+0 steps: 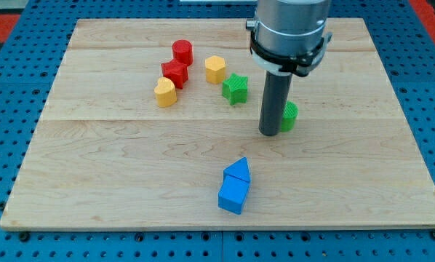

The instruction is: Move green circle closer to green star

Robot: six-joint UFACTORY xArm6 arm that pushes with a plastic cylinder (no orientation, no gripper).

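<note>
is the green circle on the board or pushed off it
On the board: the green circle sits on the wooden board, partly hidden behind my tip.

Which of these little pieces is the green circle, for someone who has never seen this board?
Find the dark rod hanging over the wooden board; my tip touches down right of centre. The green circle peeks out just right of it, half hidden. The green star, up-left, is the only other green piece.

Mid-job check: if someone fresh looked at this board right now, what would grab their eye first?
The big grey arm dropping from the view's top, its dark rod ending at my tip, right beside the half-hidden green circle on the tip's right. Next, the cluster toward the upper left: red cylinder, red block, two yellow blocks and the green star. Two blue blocks sit alone near the bottom.
</note>
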